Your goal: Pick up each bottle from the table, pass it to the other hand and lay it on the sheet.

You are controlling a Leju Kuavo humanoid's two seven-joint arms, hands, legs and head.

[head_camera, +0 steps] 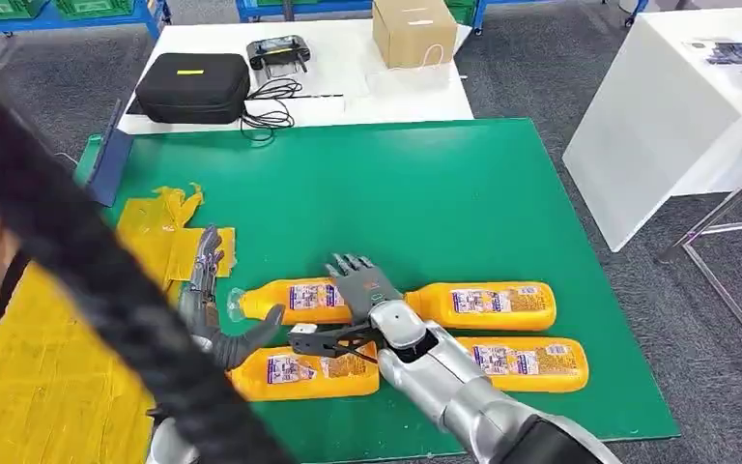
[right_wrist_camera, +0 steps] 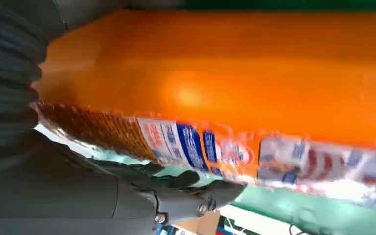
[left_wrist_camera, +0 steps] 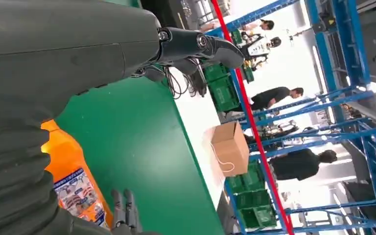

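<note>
**Bottles counted on the green mat**

Bottles, four in number and all orange, are laid on their sides on a green mat (head_camera: 425,184), in two rows near its front edge. The rear left bottle (head_camera: 295,299) and rear right bottle (head_camera: 493,304) are set end to end; the front left bottle (head_camera: 295,374) and front right bottle (head_camera: 531,364) lie just before them. A crumpled yellow sheet (head_camera: 39,367) is spread beside the mat's left edge, with no bottle on it.

The right hand (head_camera: 359,290) is reached over the gap between the rear pair, fingers spread; whether anything is gripped cannot be told. The left hand (head_camera: 214,309) is held open well above the table, nothing clasped.

Behind the mat, a white table (head_camera: 348,82) carries one black case (head_camera: 193,87), one controller (head_camera: 278,51) and one cardboard box (head_camera: 412,31). The mat's far half is bare green. Grey carpet (head_camera: 541,87) and a white cabinet (head_camera: 667,126) are seen to the right. A blurred dark cable (head_camera: 87,280) crosses the left foreground.
</note>
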